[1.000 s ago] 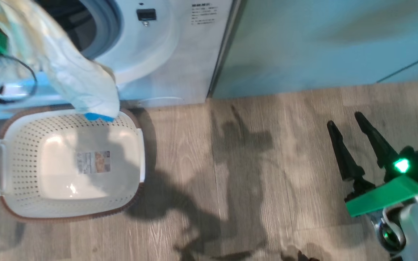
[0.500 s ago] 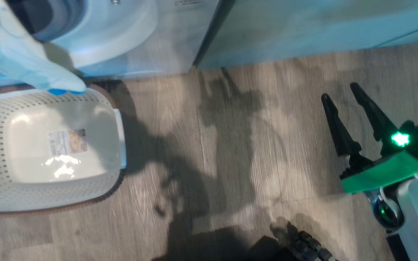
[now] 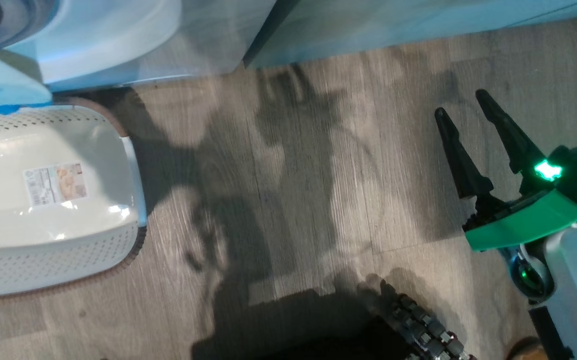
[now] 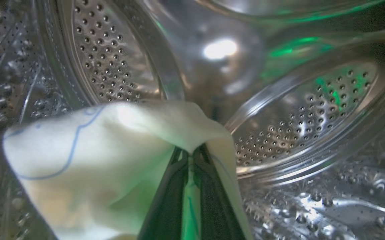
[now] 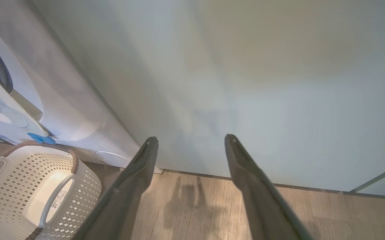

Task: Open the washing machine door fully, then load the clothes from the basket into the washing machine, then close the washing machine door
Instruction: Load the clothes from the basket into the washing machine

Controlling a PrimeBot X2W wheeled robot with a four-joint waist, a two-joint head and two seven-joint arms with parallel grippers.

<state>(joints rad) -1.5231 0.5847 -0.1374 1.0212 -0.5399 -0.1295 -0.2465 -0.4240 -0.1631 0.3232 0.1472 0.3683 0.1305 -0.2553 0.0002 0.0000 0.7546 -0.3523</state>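
Steel drum encloses gripped clothes at left wrist; head view shows basket.

Right hand: long tapered black fingers, green wedge plate, glowing green light, pale forearm.

Left two-fingered dark gripper: jaws pressed together, tips pinching pale yellow soft fabric. Right two-fingered dark gripper: spread wide, nothing between (green lamp lit at wrist), fingers pointing up-left in head view; pale rounded forearm below.
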